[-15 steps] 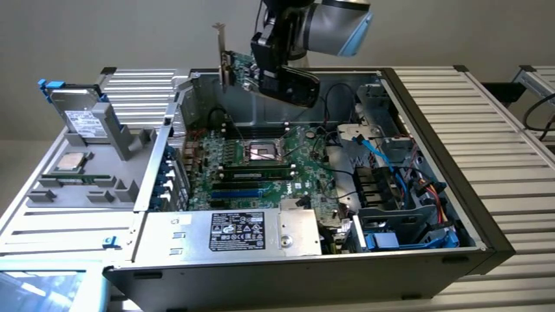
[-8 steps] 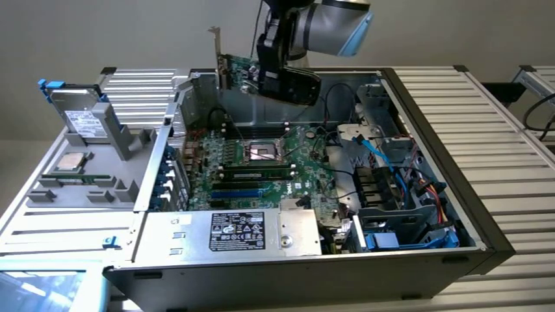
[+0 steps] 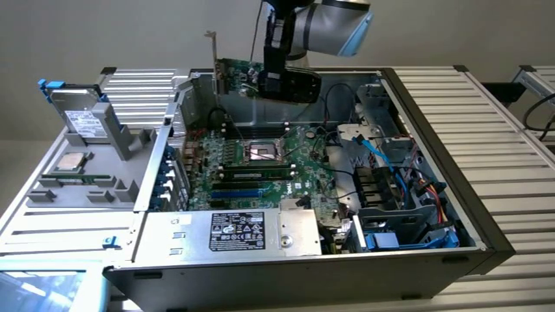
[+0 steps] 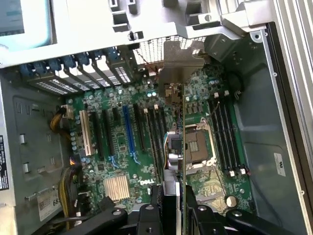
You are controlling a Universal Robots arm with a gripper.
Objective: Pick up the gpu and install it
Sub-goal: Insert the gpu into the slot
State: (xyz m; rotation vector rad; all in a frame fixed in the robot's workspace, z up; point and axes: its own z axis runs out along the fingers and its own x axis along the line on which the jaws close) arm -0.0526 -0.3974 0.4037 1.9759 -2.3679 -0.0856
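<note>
Legible markings: two found.
White "DELL" on motherboard (image 4: 149,182); "68" on a sticker (image 4: 49,203); power supply label (image 3: 236,231), exterior view's 6 o'clock, illegible.

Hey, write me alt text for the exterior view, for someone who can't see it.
A robot arm's gripper holds a green graphics card with a silver end bracket in the air above an open computer case. The green motherboard lies exposed inside the case, below the card.
</note>
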